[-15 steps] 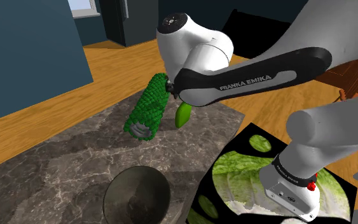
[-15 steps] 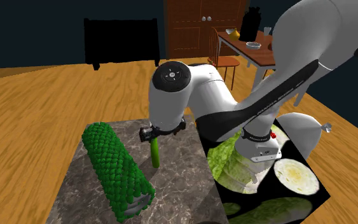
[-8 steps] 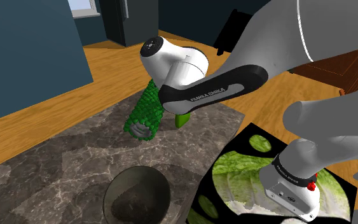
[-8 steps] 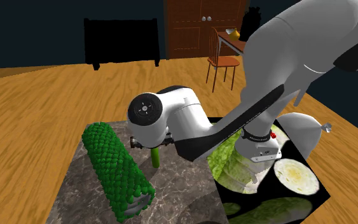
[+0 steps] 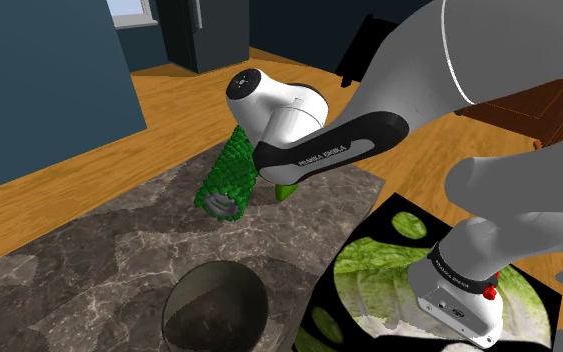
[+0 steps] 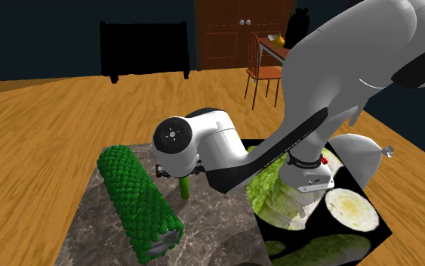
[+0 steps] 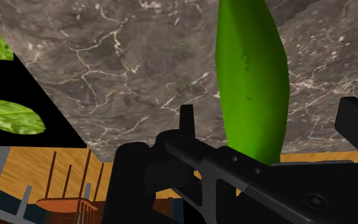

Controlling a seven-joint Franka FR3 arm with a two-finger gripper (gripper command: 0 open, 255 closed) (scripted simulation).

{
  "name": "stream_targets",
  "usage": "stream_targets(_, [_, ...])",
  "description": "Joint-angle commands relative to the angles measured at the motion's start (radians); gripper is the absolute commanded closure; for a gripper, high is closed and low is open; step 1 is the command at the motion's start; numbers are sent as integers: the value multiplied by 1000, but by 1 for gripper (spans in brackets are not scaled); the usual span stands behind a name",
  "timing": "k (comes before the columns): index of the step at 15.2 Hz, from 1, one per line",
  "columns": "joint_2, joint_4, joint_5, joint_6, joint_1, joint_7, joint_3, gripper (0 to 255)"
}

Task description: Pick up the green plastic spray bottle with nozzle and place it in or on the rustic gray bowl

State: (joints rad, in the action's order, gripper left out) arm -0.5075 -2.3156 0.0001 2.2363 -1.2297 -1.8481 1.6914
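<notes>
Right, I've got the arm [image 5: 349, 150] bent low over the marbled grey worktop [image 5: 89, 260], with the wrist sitting directly above the green spray bottle [image 6: 183, 187]. In the second exterior view the bottle stands upright on the stone, its lower end on the surface and its top tucked in under the hand [image 6: 179, 172]. In the wrist view it's a smooth green body tapering away from the camera, rising out of the black hardware at the hand, with veined stone behind it. I can't tell from any of these angles whether the hand is spread or clamped onto the bottle; the black parts overlap too much. Just beside the bottle, on the shoulder view's left, lies a knobbly green cylinder [image 5: 227, 172], on its side and pointing away from the camera. The grey bowl [image 5: 216, 305] sits on the same worktop near the shoulder view's bottom edge, well apart from the bottle, dark inside and holding nothing that I can see. The stand [image 5: 389, 270] at lower right has a black top patterned with leafy green patches. Beyond the worktop there's a wooden floor, and the second exterior view shows a chair [image 6: 262, 74] drawn up at a small table.
</notes>
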Motion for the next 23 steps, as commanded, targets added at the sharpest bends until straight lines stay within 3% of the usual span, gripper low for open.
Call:
stream_targets(1, [0,-1,0,1,0,0,0,0])
stream_targets(4, [0,0,0,1,0,0,0,0])
stream_targets(5, [0,0,0,1,0,0,0,255])
stream_targets(14, [0,-1,0,1,0,0,0,255])
stream_targets(23, [25,38,-32,-105,140,22,-166,255])
